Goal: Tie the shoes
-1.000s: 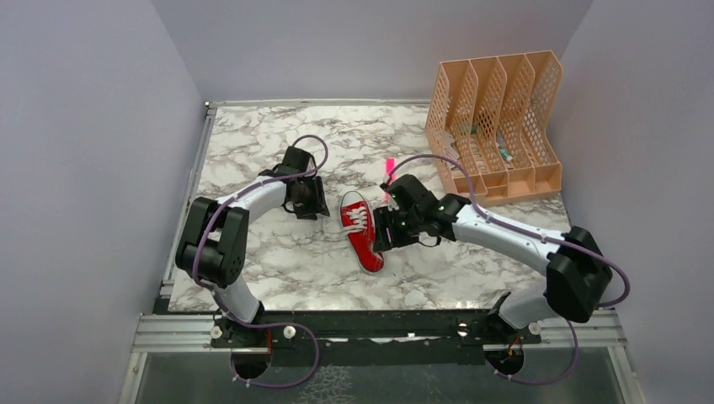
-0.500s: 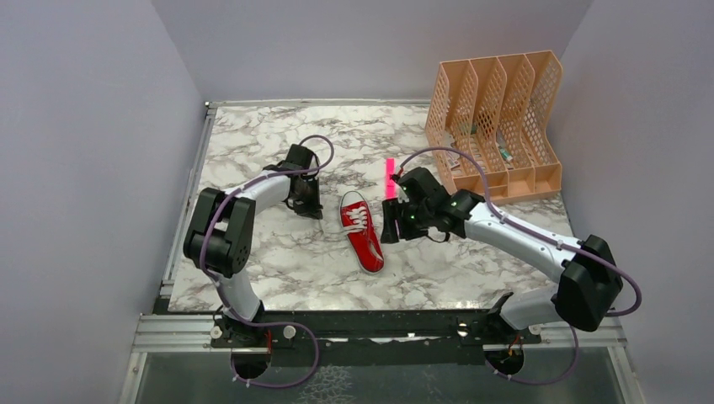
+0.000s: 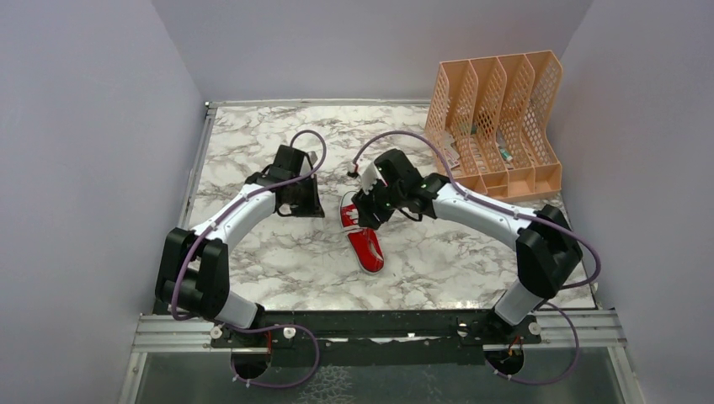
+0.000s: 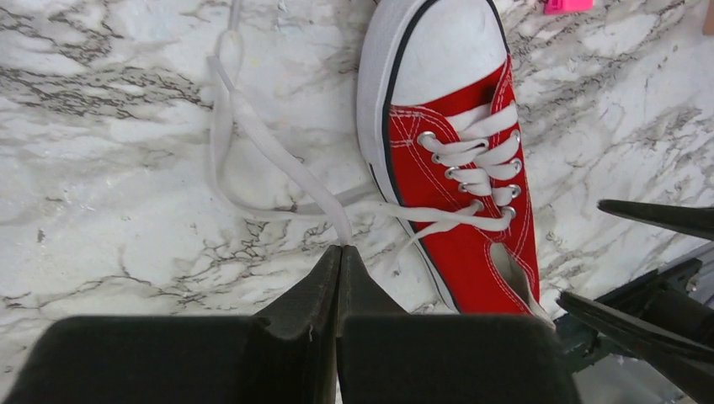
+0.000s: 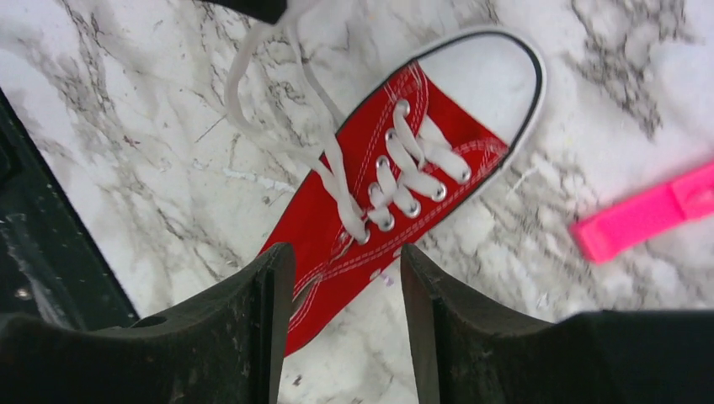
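The red shoe (image 3: pixel 368 246) lay in the middle of the marble table (image 3: pixel 278 261), toe toward the top of the frame. At the bottom middle of the left wrist view, the left gripper (image 4: pixel 339 257) was pinched tight on a white lace (image 4: pixel 269 147), just beside the shoe. The right gripper (image 5: pixel 345 257) hung over the shoe, jaws partly apart, holding nothing. To do this well, the left one should probably keep its pinch and pull gently, so the shoe does not slide. The right one should likely reach low and slow for the other lace.
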Robot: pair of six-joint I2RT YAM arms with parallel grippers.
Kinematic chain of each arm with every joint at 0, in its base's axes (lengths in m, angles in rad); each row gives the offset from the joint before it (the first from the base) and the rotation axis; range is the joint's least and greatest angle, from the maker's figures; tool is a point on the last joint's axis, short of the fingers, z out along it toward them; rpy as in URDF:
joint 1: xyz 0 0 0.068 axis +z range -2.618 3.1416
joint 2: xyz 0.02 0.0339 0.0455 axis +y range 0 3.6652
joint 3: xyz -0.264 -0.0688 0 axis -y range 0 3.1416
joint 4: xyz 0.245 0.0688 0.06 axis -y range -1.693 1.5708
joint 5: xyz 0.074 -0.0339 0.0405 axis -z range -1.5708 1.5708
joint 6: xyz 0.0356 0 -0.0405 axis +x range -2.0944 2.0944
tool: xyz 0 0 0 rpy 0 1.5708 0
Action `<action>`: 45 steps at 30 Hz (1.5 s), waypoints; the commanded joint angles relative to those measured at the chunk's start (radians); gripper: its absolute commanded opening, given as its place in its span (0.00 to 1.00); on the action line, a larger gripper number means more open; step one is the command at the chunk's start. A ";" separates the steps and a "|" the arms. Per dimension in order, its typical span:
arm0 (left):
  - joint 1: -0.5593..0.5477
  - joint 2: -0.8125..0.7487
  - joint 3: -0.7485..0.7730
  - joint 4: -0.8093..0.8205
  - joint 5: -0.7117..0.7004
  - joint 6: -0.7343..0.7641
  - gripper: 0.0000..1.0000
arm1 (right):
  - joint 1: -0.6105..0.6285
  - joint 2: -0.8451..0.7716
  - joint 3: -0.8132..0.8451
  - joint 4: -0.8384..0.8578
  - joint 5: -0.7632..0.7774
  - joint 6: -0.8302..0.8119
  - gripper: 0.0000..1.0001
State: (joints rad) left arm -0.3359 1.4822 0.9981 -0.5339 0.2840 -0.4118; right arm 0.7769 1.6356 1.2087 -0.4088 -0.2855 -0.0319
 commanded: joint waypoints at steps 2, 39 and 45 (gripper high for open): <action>-0.005 -0.036 -0.030 -0.017 0.084 -0.038 0.01 | 0.032 0.046 0.029 0.140 -0.102 -0.412 0.50; -0.027 0.183 0.196 -0.020 0.321 -0.008 0.03 | 0.064 -0.026 -0.196 0.439 -0.087 -0.542 0.01; -0.053 0.298 0.263 -0.021 0.418 0.032 0.03 | 0.062 -0.047 -0.232 0.527 -0.032 -0.480 0.01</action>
State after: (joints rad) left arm -0.3698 1.7233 1.2175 -0.5606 0.5808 -0.4240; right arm 0.8364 1.6173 1.0073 -0.0185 -0.3553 -0.5697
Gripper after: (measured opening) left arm 0.027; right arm 0.017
